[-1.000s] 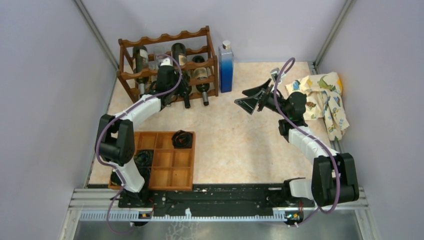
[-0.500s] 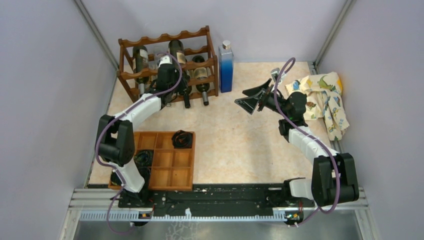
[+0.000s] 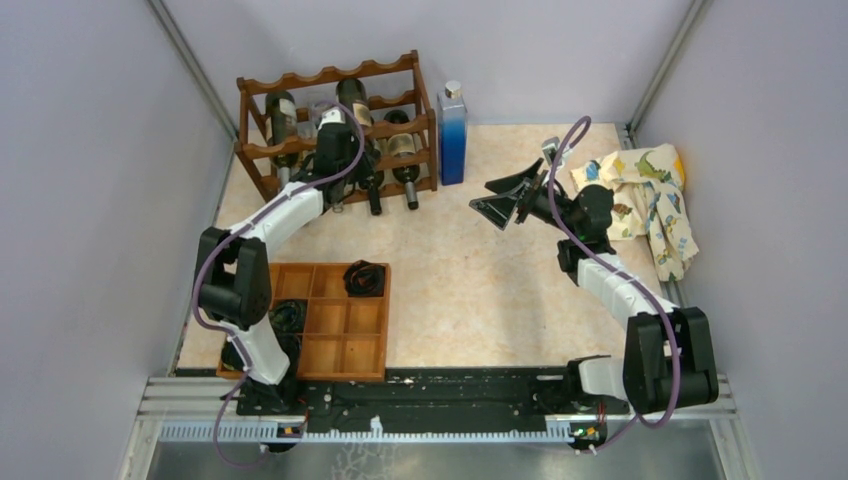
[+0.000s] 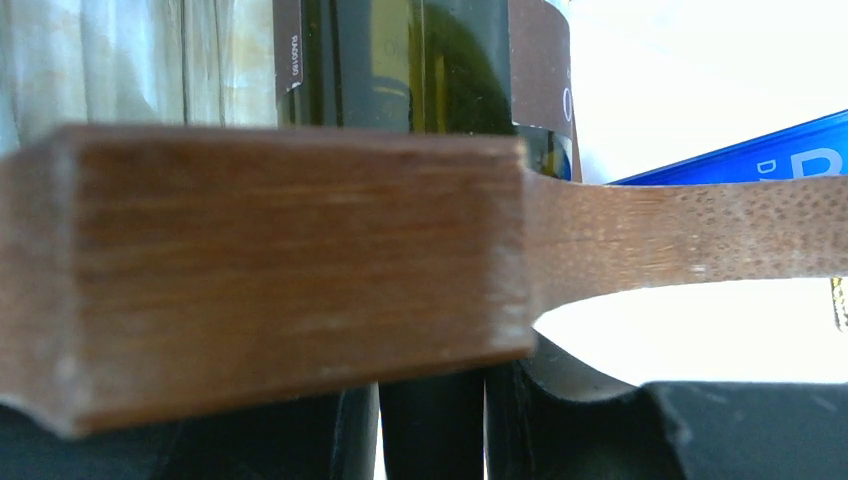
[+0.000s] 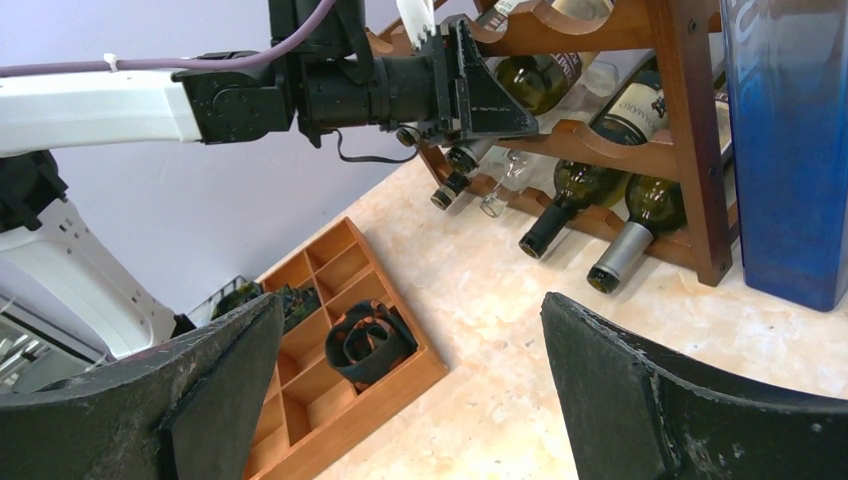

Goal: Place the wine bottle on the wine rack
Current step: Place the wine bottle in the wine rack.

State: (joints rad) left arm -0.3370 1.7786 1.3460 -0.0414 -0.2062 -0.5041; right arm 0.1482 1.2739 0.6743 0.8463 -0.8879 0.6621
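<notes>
Left hand [image 5: 495,95] at rack [image 3: 330,80], 11 o'clock, grip unclear | right hand [image 3: 496,204] spread wide | step: likely seating bottle [image 4: 420,60] | next: release, retreat

A blurred wine rack [image 4: 300,260] fills the left wrist view — whether the left hand [image 5: 490,95] holds anything is hidden.

Wine rack [image 3: 330,77]: 11 o'clock, my left gripper [image 3: 335,130] against its front.
My right gripper [image 3: 484,196]: 1 o'clock, jaws apart.
</notes>
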